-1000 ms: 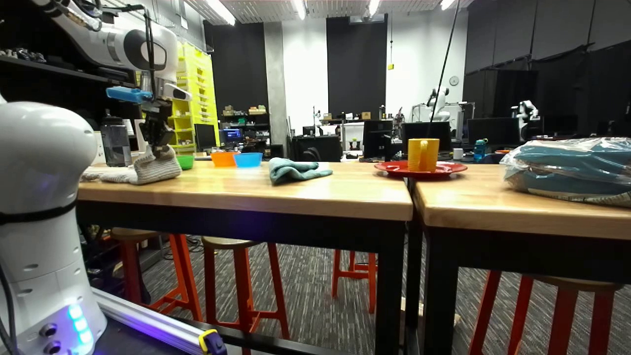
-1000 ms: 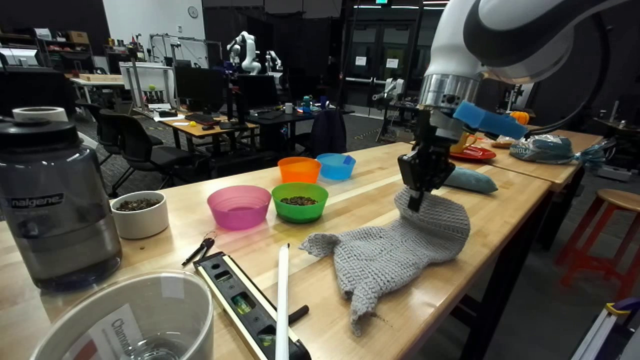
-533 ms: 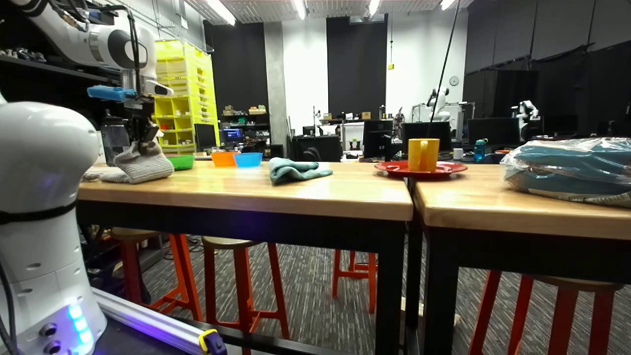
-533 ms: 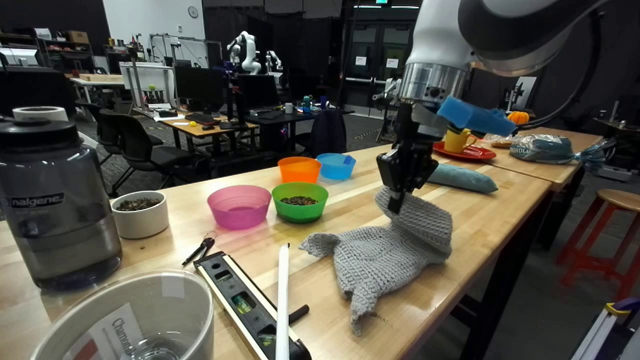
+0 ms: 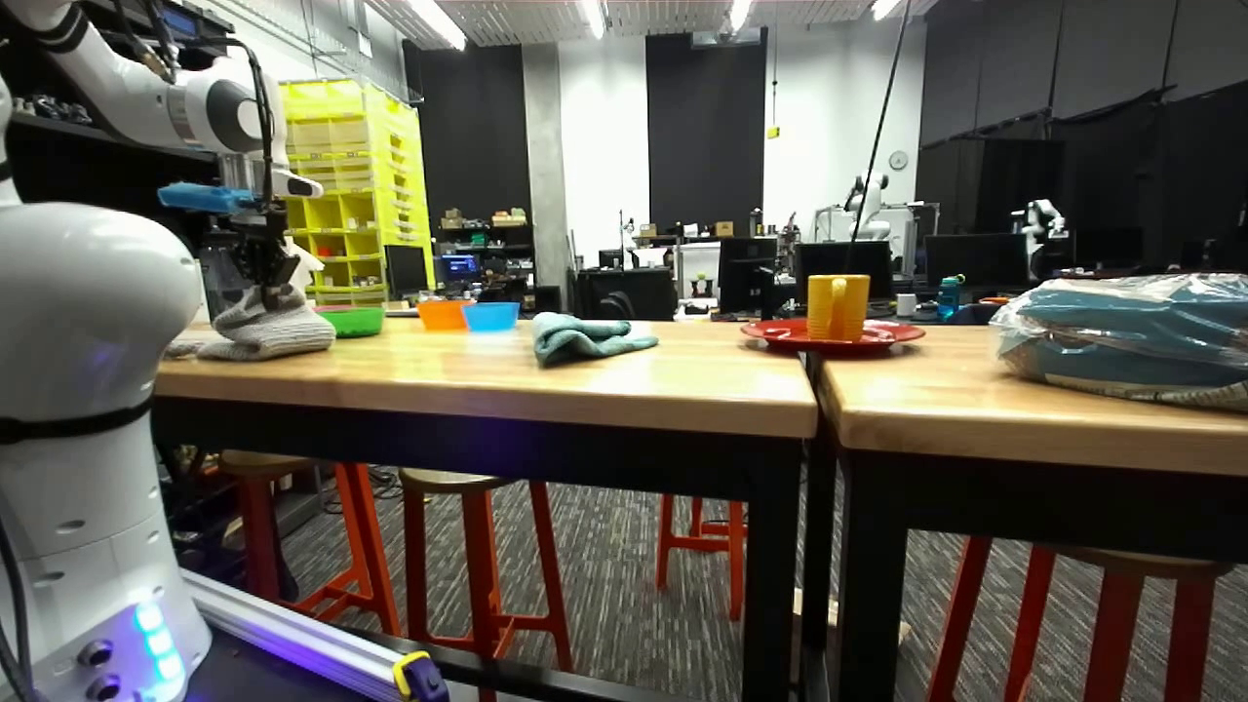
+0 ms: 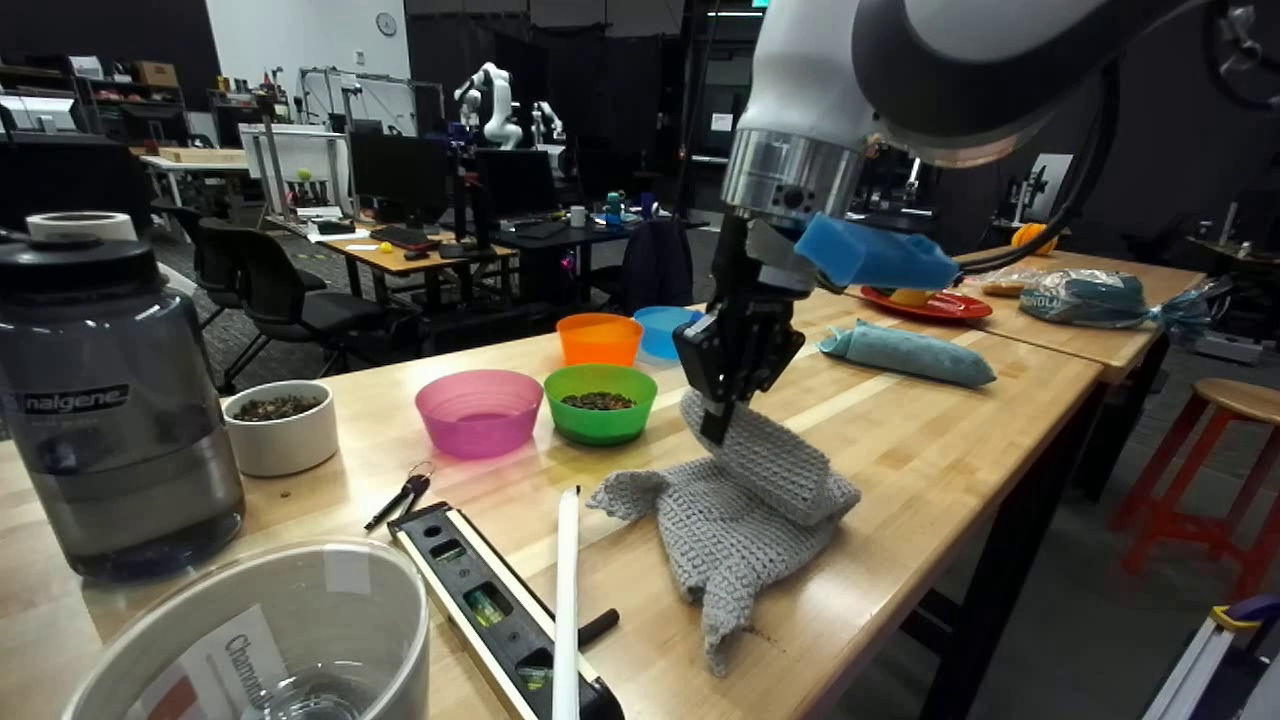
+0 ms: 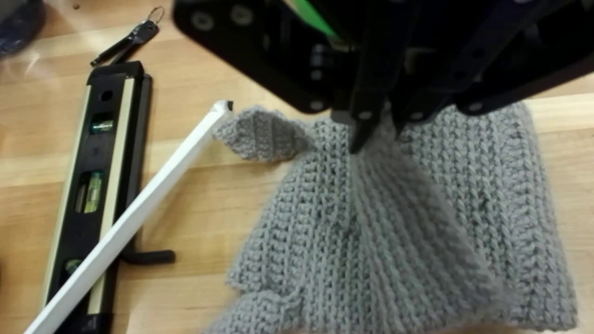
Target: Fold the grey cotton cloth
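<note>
The grey knitted cloth [image 6: 740, 530] lies on the wooden table, with one end lifted and bent back over the rest. It also shows in an exterior view [image 5: 278, 333] beside the robot base. My gripper [image 6: 714, 430] points down and is shut on the lifted edge of the cloth. In the wrist view the gripper [image 7: 378, 132] pinches a gathered fold of cloth [image 7: 408, 222] that fans out below the fingers. The lower layer of cloth [image 7: 278, 241] lies under it, with one corner curled at the left. Only the gripper's fingertips are in the cloth.
A black level [image 6: 490, 610] and a white stick [image 6: 566, 600] lie left of the cloth, the stick touching its curled corner in the wrist view. Pink [image 6: 480, 415], green [image 6: 600, 410] and orange [image 6: 598, 342] bowls stand behind. A teal cloth [image 6: 905, 355] lies farther along the table.
My gripper has carried the held edge across toward the level and the curled corner. The lifted part now folds over more of the cloth, and its far end has been drawn in.
</note>
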You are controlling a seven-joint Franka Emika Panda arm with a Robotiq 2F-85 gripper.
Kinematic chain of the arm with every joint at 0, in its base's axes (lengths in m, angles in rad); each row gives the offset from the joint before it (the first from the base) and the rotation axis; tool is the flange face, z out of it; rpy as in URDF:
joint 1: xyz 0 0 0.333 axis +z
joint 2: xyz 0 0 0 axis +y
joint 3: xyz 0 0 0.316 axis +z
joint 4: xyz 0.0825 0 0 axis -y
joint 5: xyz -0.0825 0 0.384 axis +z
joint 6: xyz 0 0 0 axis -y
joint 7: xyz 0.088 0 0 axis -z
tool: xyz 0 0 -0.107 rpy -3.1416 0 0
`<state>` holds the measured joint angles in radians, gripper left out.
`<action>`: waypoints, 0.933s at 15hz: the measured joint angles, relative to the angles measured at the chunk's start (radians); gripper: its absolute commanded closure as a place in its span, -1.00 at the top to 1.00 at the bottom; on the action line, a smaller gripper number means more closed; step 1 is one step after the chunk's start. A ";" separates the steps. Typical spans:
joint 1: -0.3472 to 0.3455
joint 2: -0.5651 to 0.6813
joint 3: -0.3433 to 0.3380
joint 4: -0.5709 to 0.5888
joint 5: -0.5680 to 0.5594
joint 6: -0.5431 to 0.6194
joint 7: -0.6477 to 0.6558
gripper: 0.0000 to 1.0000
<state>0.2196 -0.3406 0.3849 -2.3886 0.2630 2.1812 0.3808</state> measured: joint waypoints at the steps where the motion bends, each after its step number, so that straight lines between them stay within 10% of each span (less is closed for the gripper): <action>1: 0.004 0.020 0.006 0.013 -0.009 0.006 0.005 -0.97; 12: 0.050 0.167 0.020 0.119 -0.025 -0.033 0.134 -0.97; 14: 0.064 0.178 0.024 0.133 -0.025 -0.050 0.157 -0.36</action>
<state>0.2836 -0.1622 0.4093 -2.2554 0.2376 2.1310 0.5382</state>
